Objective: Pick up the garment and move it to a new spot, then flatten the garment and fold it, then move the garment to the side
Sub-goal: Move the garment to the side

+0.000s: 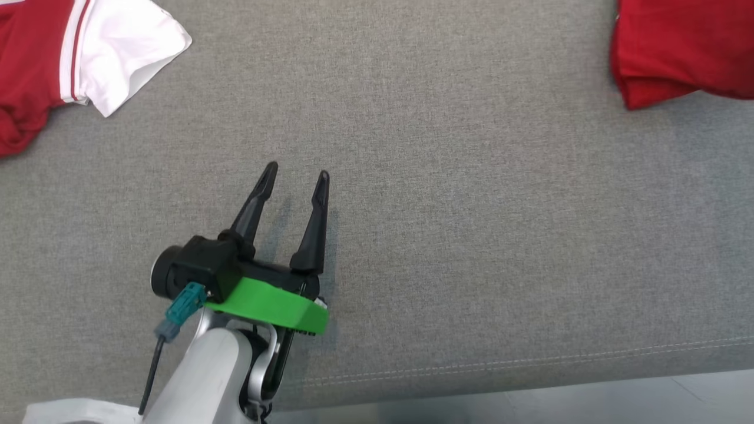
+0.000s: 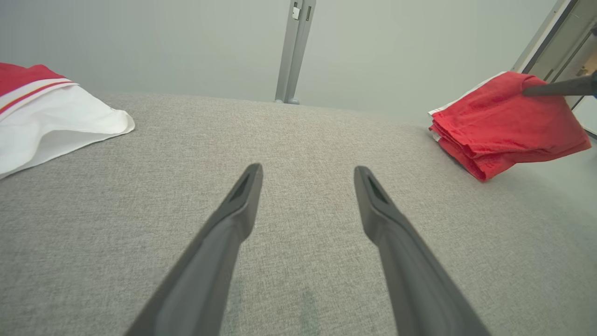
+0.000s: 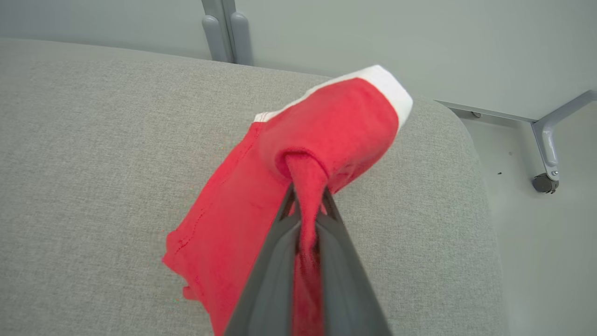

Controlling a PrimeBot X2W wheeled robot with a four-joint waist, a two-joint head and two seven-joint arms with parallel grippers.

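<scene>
Head camera high, facing steeply down on the cushion (image 1: 471,235), left wrist camera low, skimming across it toward the wall (image 2: 186,42), right wrist camera tight on the garment (image 3: 336,121), cushion and garment in all three

grey cloth surface (image 1: 471,235) | red-white shirt (image 1: 88,53) — far left | wheeled metal leg (image 3: 544,149) — on floor (image 3: 550,261)

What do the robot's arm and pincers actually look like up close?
The left pincer has two long, black, tapering fingers on a black block, seated on a bright green ring. A teal plug with a thin black cable leaves its side. Below, the forearm is smooth silver-white. The right pincer has the same dark, pointed fingers.
</scene>
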